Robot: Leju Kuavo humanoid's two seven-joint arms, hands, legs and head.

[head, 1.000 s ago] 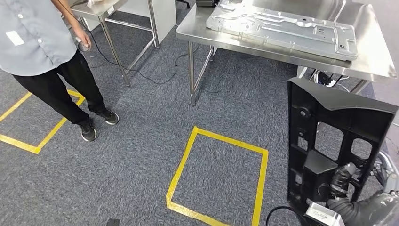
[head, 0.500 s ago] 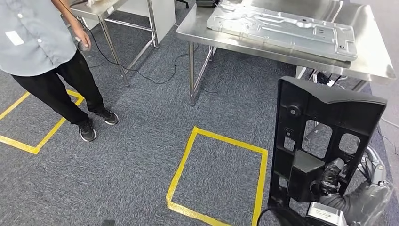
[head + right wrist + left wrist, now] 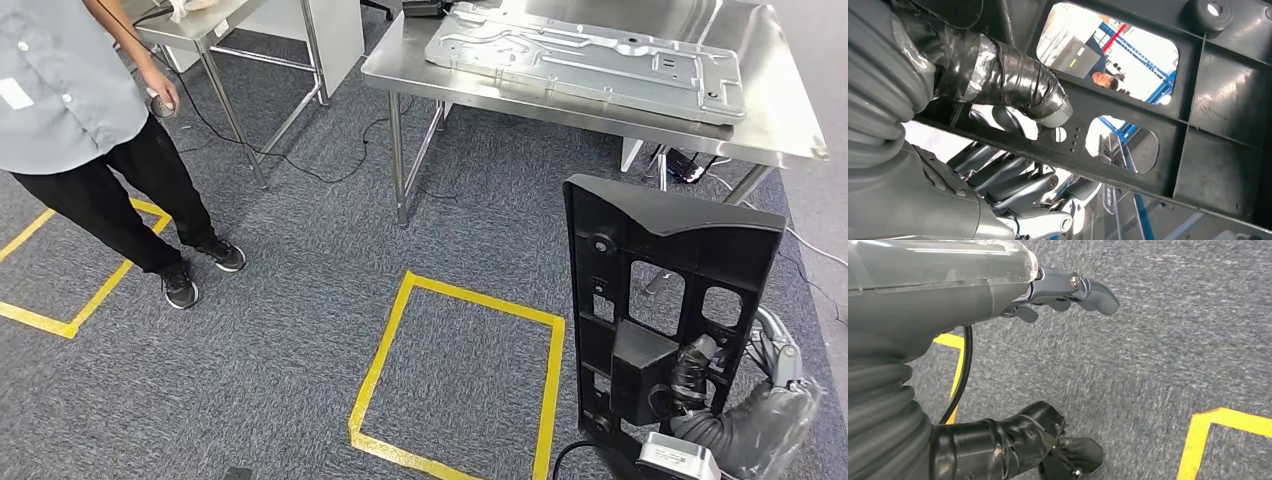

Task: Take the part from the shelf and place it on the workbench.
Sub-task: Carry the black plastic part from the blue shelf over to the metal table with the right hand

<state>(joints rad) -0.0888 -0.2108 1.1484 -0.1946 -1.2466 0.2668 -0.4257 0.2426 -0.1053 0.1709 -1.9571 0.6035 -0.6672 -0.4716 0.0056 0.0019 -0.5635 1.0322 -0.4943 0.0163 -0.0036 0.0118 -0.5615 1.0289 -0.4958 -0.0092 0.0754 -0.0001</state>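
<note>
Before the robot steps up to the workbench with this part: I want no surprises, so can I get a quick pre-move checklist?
1. Right hand grips the black part: ok.
2. Part held upright: ok.
3. Left hand holds nothing, hanging over the carpet: ok.
4. Free room on the workbench: cannot tell; a metal panel covers much of it.
5. Person stands off to the left of the path: ok.
6. Cables on the floor by the bench legs: not ok, watch footing.

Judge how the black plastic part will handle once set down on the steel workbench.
The black part looks rigid: ribbed, with cut-out windows, so probably light for its size. The right hand holds it low, so it may sway. Tall and thin, it would likely tip on the workbench unless laid flat.
</note>
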